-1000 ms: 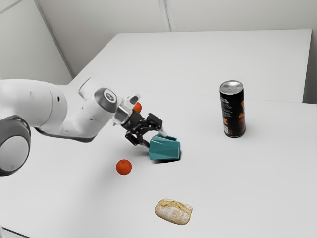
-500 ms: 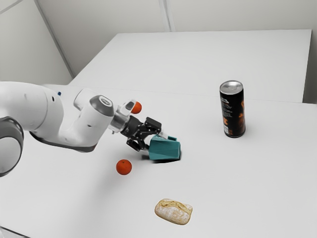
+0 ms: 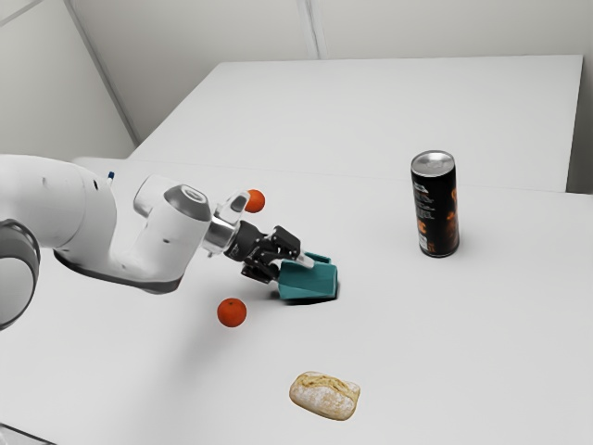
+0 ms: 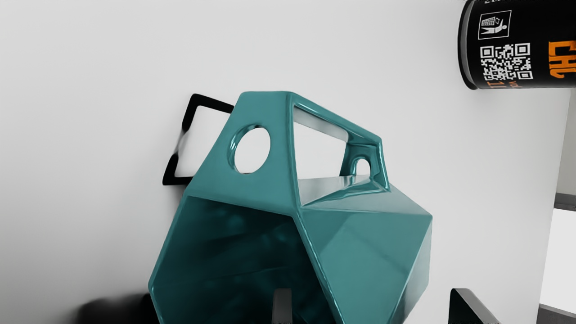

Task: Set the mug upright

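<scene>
Reaching in from the exterior view's left, the white arm [image 3: 167, 241] brings its black gripper [image 3: 291, 270] down to the teal mug [image 3: 309, 281]. The mug lies on its side on the white table [image 3: 445, 324], mouth toward the gripper, with its handle [image 3: 318, 259] on the upper side. One pale fingertip overlaps the mug near the handle; from this angle I can't fairly say whether it touches. An orange [image 3: 232, 312] sits near the mug, on the side toward the exterior view's bottom left, and another orange [image 3: 254, 201] sits behind the gripper's wrist. A bread roll [image 3: 324, 396] lies nearer the camera, apart from the rest. A tall black can [image 3: 435, 209] stands upright toward the exterior view's right, well apart from the mug.

In the wrist view, the gripper [image 4: 375, 310] is open, its fingers wide apart. One finger shows in front of the mug's dark mouth, the other beyond its outer side, with a strip of table between that finger and the mug. So part of the mug's wall lies between them, not pinched. The handle has a round hole in its near end and casts a shadow on the table. The can's lower part shows too, with orange lettering and a square code.
</scene>
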Motion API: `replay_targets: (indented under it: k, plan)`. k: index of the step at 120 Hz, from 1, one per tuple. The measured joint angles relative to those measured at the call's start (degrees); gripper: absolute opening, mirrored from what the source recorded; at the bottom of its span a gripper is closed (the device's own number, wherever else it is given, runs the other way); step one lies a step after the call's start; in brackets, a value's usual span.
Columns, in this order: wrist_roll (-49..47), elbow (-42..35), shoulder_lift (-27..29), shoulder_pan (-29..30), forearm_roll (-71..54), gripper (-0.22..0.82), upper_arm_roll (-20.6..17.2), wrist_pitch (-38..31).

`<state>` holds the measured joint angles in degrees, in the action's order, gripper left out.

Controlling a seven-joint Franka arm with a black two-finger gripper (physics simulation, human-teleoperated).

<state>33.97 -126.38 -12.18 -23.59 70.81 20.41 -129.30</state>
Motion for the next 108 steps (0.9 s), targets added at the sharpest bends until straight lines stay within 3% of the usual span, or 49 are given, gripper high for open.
replay_targets:
  k: [30, 72, 108]
  plan:
    - [3.67, -0.36, 0.2, -0.1, 1.85, 0.1, -0.01, -0.24]
    - [6.85, -0.4, 3.07, -0.61, 2.2, -0.12, -0.74, -1.58]
    - [7.78, -0.76, 8.75, -1.06, -9.14, -0.14, -1.8, -6.57]
